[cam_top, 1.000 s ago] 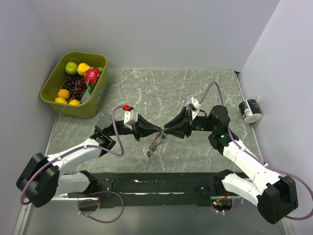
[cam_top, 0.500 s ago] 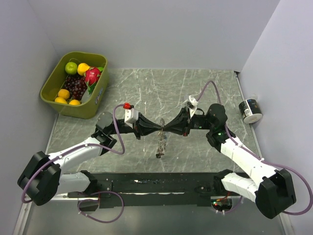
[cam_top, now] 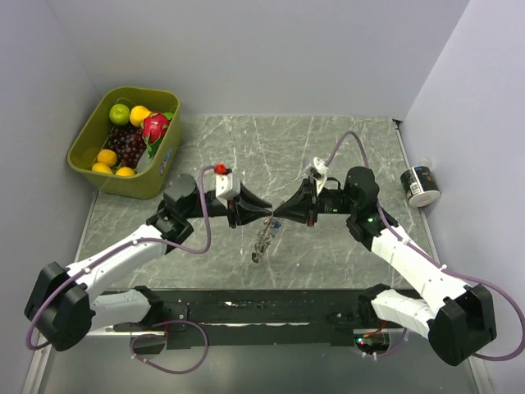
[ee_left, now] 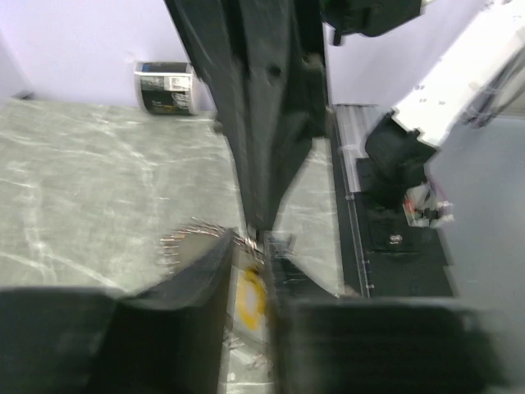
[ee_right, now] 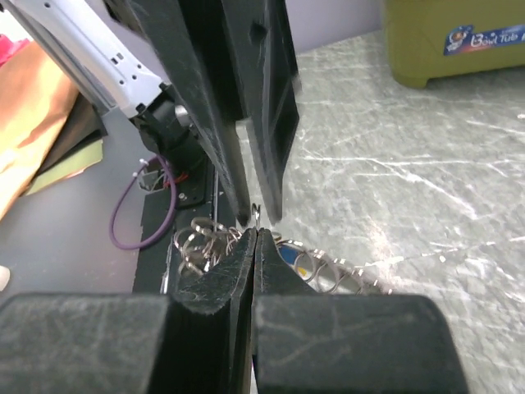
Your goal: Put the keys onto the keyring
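The keyring (cam_top: 264, 238), a beaded silvery wire ring with several small rings and keys on it, hangs above the marble table between my two grippers. My right gripper (cam_top: 277, 215) is shut on its wire, which pokes out above the pads in the right wrist view (ee_right: 256, 234). A blue and a yellow key head (ee_right: 305, 264) show behind the pads. My left gripper (cam_top: 267, 213) faces it tip to tip, with the jaws a little apart around the ring. In the blurred left wrist view (ee_left: 250, 246), a yellow key head (ee_left: 252, 295) shows in the gap.
A green bin (cam_top: 162, 168) of fruit stands at the back left. A small black-and-white roll (cam_top: 420, 185) lies against the right wall and also shows in the left wrist view (ee_left: 164, 84). A black rail (cam_top: 262, 308) runs along the near edge.
My left gripper has opened slightly, and its jaws now stand round the ring. The hanging keys have swung slightly. My right gripper has closed.
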Robot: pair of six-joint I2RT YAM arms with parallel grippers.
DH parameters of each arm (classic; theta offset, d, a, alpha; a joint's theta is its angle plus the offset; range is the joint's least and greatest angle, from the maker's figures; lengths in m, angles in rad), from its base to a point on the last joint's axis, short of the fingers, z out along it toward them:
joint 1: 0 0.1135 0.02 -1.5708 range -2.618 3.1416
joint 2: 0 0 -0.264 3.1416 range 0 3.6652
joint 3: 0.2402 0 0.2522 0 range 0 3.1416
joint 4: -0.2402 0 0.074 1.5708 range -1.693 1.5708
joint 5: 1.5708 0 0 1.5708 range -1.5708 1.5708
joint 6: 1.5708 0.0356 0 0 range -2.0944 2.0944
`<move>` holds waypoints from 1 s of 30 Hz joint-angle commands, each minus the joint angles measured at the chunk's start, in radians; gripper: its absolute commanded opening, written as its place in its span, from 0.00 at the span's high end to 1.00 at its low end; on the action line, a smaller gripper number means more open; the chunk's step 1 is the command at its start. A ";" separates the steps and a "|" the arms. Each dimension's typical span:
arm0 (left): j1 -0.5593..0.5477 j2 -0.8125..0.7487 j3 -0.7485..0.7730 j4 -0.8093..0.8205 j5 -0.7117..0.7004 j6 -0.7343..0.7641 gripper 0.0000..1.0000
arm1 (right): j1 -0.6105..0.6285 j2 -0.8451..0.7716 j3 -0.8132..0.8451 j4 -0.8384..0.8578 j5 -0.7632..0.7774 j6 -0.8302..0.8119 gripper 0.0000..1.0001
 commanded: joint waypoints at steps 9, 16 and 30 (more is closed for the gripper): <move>-0.003 0.031 0.452 -0.899 -0.111 0.402 0.33 | 0.001 0.048 0.130 -0.281 0.033 -0.196 1.00; -0.020 0.199 0.640 -1.209 -0.107 0.537 0.34 | 0.025 0.085 0.170 -0.415 0.084 -0.268 1.00; -0.093 0.306 0.657 -1.151 -0.067 0.521 0.52 | 0.053 0.094 0.178 -0.455 0.136 -0.293 1.00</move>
